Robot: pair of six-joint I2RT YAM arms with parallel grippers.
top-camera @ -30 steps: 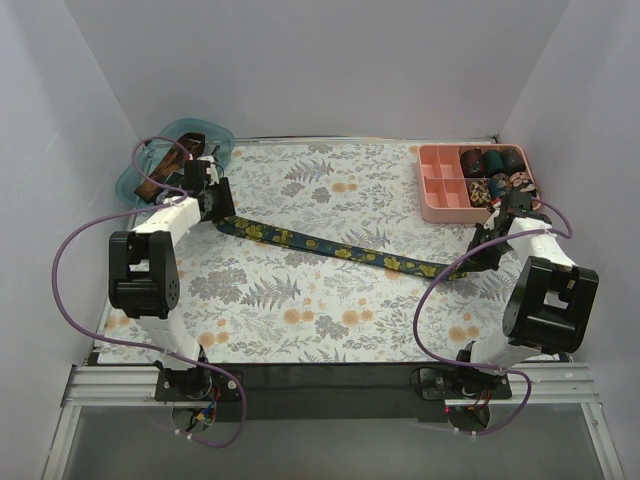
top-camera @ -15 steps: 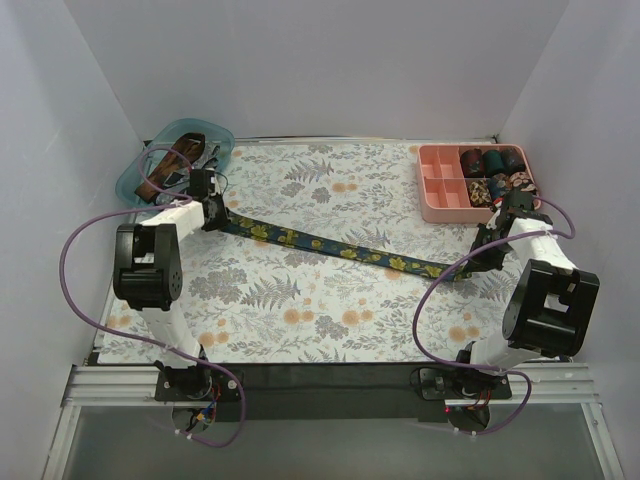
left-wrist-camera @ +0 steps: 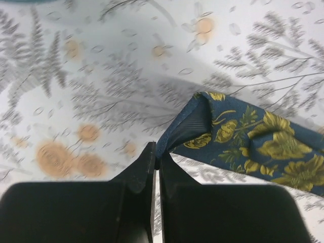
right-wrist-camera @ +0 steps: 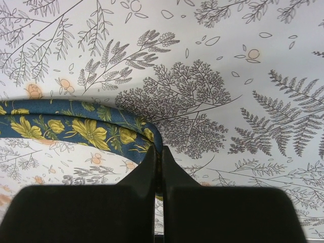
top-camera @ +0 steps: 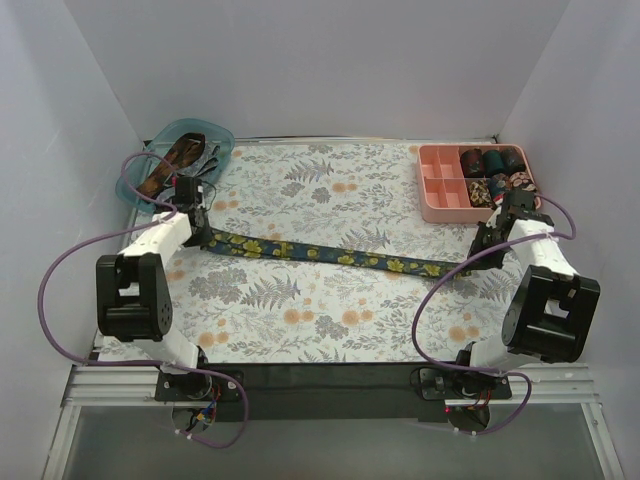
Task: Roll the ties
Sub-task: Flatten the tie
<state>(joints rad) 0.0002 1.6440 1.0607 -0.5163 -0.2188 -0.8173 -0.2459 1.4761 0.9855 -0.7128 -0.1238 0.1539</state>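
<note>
Left hand pinches one end of the tie, right hand the other; it lies stretched across the surface. We judge it light, limp, slippery: best held at the tips.

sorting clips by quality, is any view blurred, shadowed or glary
Left wrist: the tablecloth print is soft and smeared, the navy tie somewhat sharper, a grey shadow on the cloth above it. Right wrist: print crisp, a soft shadow along the tie's upper edge. Top external: even light, no glare.
</note>
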